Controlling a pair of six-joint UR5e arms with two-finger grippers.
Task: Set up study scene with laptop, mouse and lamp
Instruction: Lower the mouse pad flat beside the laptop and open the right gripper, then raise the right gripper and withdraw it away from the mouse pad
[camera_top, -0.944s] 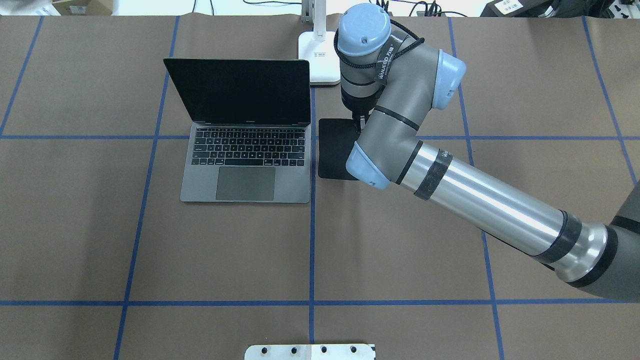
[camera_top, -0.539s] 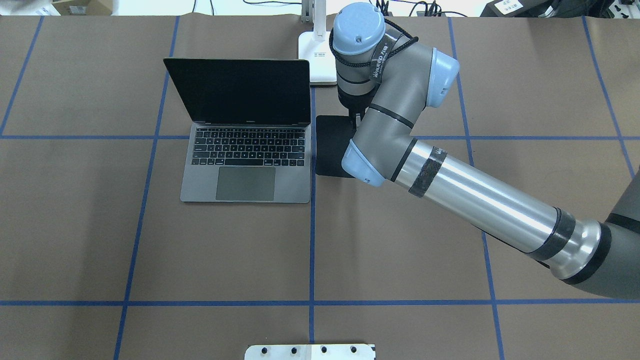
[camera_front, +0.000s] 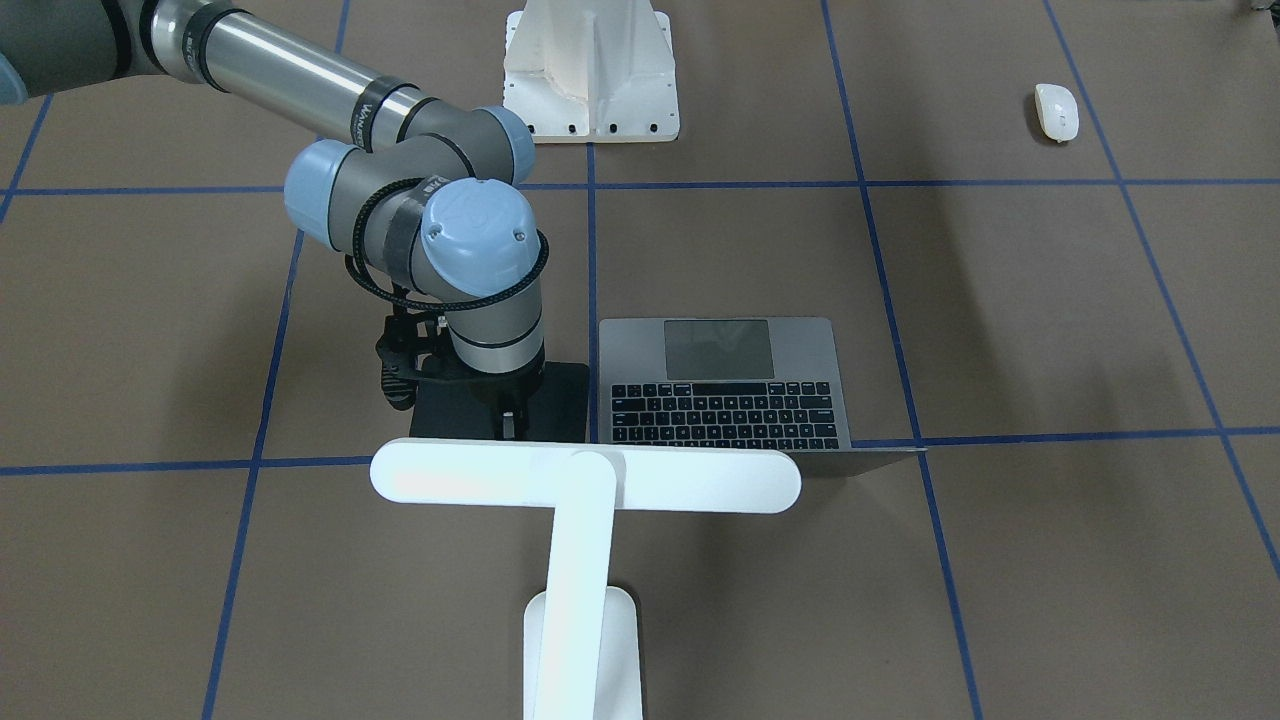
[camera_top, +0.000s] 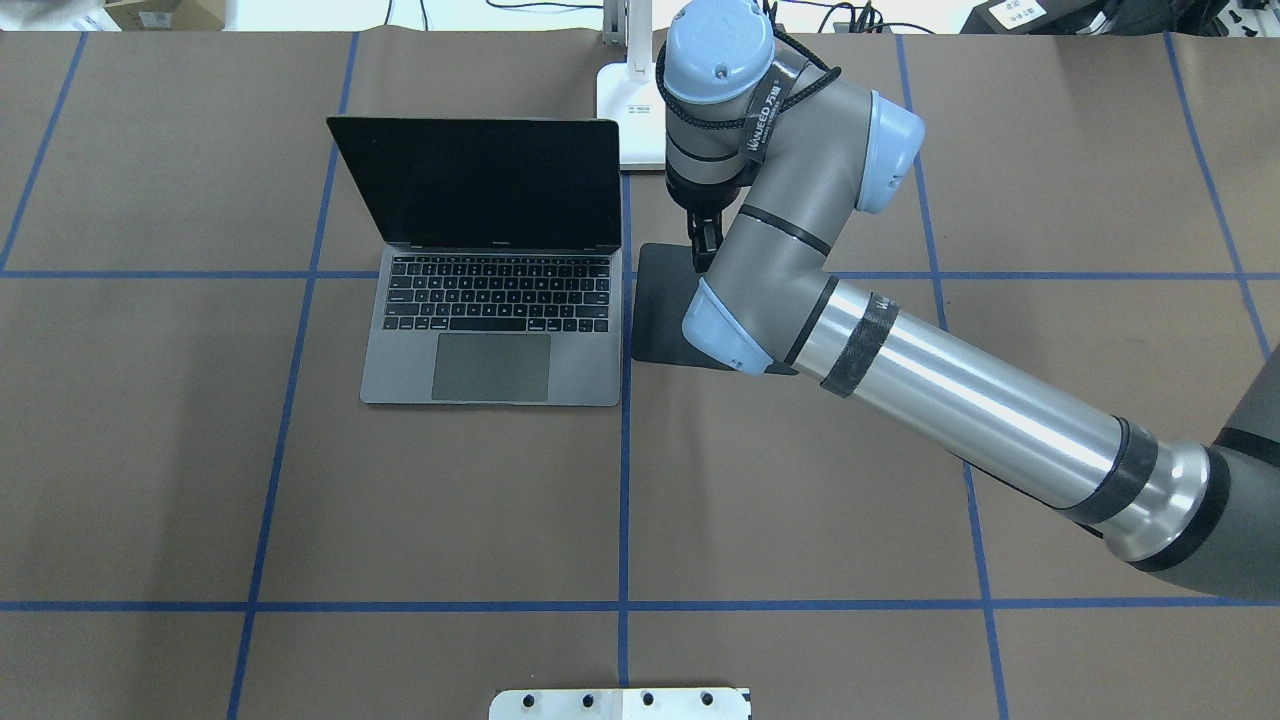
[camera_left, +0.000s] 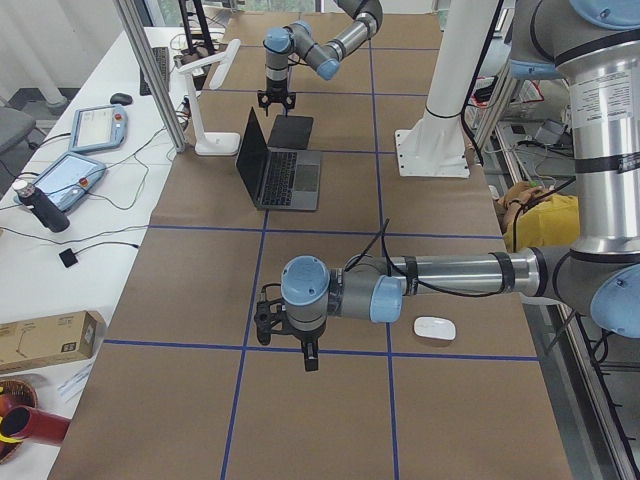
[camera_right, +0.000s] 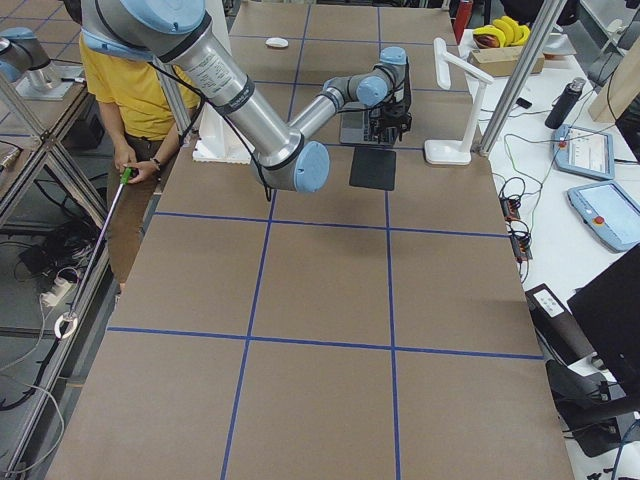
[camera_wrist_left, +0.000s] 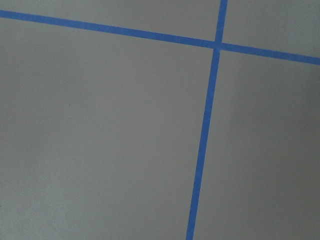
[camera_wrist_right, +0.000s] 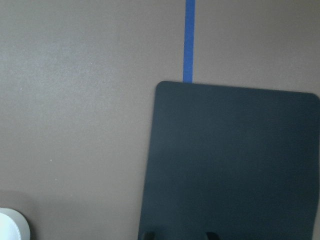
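The right claw (camera_top: 703, 245) points down at the far edge of the black pad (camera_top: 660, 310). In the wrist view, two dark fingertips (camera_wrist_right: 210, 234) peek in at the bottom with a small gap. They are opening, not pinching the pad.

The pad lies a bit crooked on the table (camera_top: 400, 500), just to the right of the laptop (camera_top: 490, 340) as the robot sees it. There is a thin gap between them. If the claw drags the pad the wrong way, the pad could bump the laptop and shove it. The laptop is open and its screen stands up near the claw, so a swing to the left could knock it.

The lamp (camera_front: 585, 478) stands just past the pad on the far side, and its long head looks close to the arm's wrist. A quick lift could hit it and tip it.

The mouse (camera_front: 1056, 110) lies well apart, on the robot's left side, near the left claw (camera_left: 310, 358). I cannot tell if that claw is apart or together. The mouse looks smooth and shiny, so it could slip from a pinch.
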